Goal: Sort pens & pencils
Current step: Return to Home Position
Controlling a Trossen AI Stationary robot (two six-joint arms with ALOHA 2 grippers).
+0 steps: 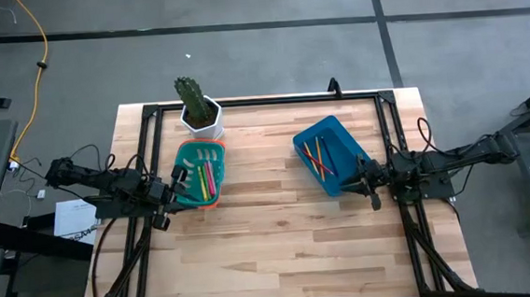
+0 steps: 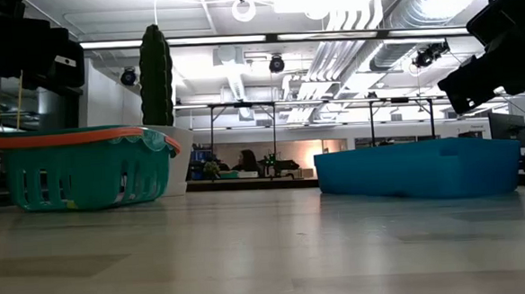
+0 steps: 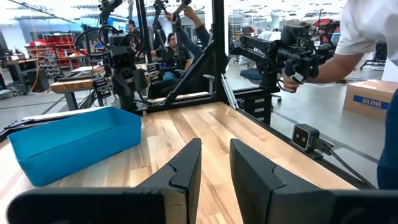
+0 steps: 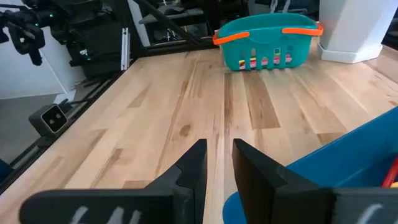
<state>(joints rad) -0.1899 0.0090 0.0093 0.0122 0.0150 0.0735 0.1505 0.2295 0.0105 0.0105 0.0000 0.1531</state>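
Note:
A teal basket with an orange rim (image 1: 199, 175) stands at the table's left and holds the pens (image 1: 209, 171), pink, yellow and green, lying inside it. A blue bin (image 1: 331, 155) at the right holds the thin pencils (image 1: 320, 159), orange, yellow and red. My left gripper (image 1: 176, 185) hovers level beside the basket's left wall. Its fingers (image 3: 216, 146) stand a narrow gap apart with nothing between them. My right gripper (image 1: 365, 181) hangs by the bin's near right corner, slightly nose-down. It is also narrowly open and empty (image 4: 219, 146), and it looks across at the basket (image 4: 267, 43).
A cactus in a white pot (image 1: 199, 111) stands just behind the basket. Black frame rails (image 1: 271, 99) run along the table's far edge and both sides. Bare wood (image 1: 281, 241) lies between the two containers and toward the near edge. A person (image 3: 367, 31) stands beyond the table.

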